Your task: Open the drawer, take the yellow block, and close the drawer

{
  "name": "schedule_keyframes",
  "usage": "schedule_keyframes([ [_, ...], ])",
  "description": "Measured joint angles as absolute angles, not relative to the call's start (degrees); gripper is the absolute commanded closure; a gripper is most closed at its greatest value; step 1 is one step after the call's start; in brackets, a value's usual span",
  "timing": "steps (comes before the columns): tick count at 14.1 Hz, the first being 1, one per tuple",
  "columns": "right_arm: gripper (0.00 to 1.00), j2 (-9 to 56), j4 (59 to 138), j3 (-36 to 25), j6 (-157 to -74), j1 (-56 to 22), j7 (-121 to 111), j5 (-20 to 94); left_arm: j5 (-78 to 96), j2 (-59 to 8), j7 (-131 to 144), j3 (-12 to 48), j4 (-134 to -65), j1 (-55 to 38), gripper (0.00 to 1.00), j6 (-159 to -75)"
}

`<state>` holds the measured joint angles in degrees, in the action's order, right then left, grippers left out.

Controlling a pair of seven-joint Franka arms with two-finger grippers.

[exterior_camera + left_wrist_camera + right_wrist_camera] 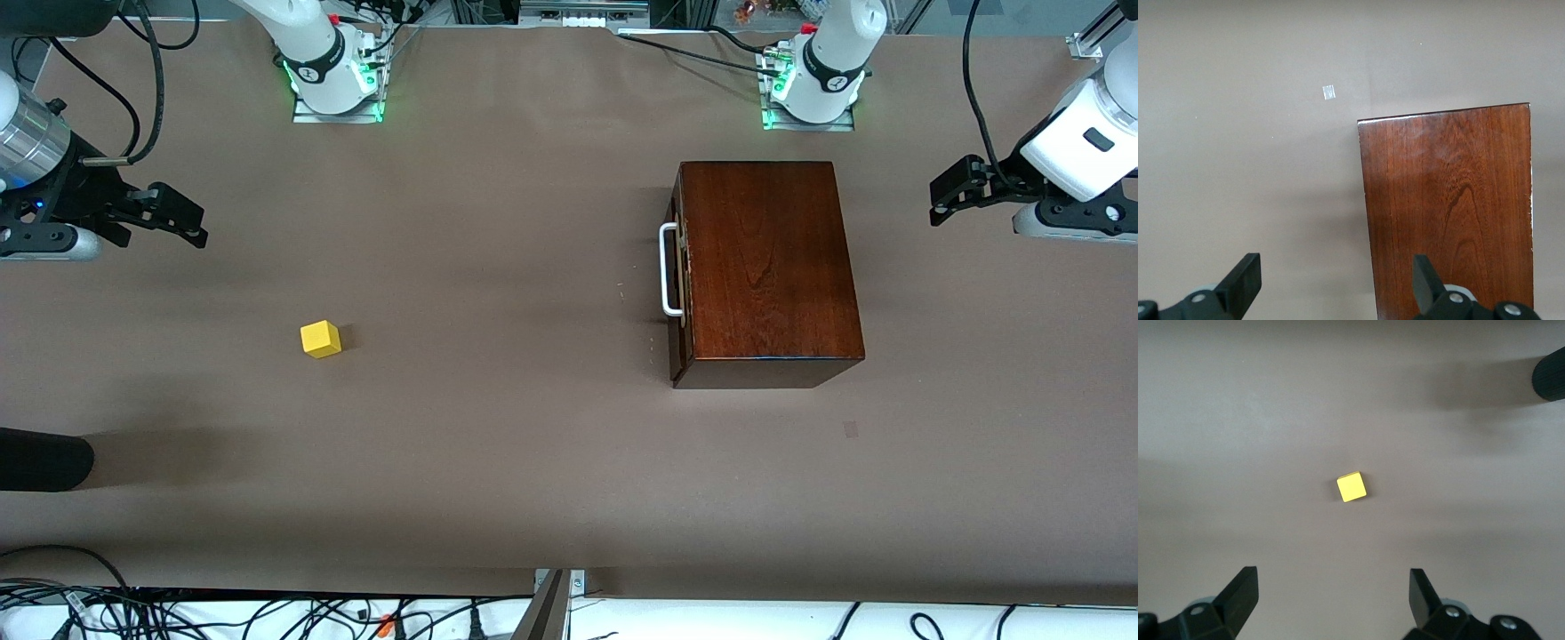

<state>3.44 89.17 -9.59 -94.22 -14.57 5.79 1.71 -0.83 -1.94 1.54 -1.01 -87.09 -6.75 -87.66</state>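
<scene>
The dark reddish-brown wooden box (769, 267) stands toward the left arm's end of the table. Its drawer (681, 276) is pushed in, and the white bar handle (669, 271) faces the right arm's end. The yellow block (321, 339) lies on the bare table toward the right arm's end, outside the drawer. My right gripper (197, 224) hangs open and empty above the table, with the yellow block (1351, 487) ahead of its fingertips in the right wrist view. My left gripper (935, 204) is open and empty beside the box (1448, 213).
A black rounded object (44, 460) juts in at the right arm's end, nearer the front camera than the block. A small pale mark (851, 429) sits on the table near the box. Cables (267, 613) run along the table's front edge.
</scene>
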Motion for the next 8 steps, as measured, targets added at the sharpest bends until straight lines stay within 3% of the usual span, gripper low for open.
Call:
schedule_keyframes([
  [8, 0.0, 3.4, 89.2, -9.8, -94.2, -14.6, 5.8, 1.8, -0.8, -1.9, 1.5, 2.5, -87.1, -3.9, 0.0, -87.7],
])
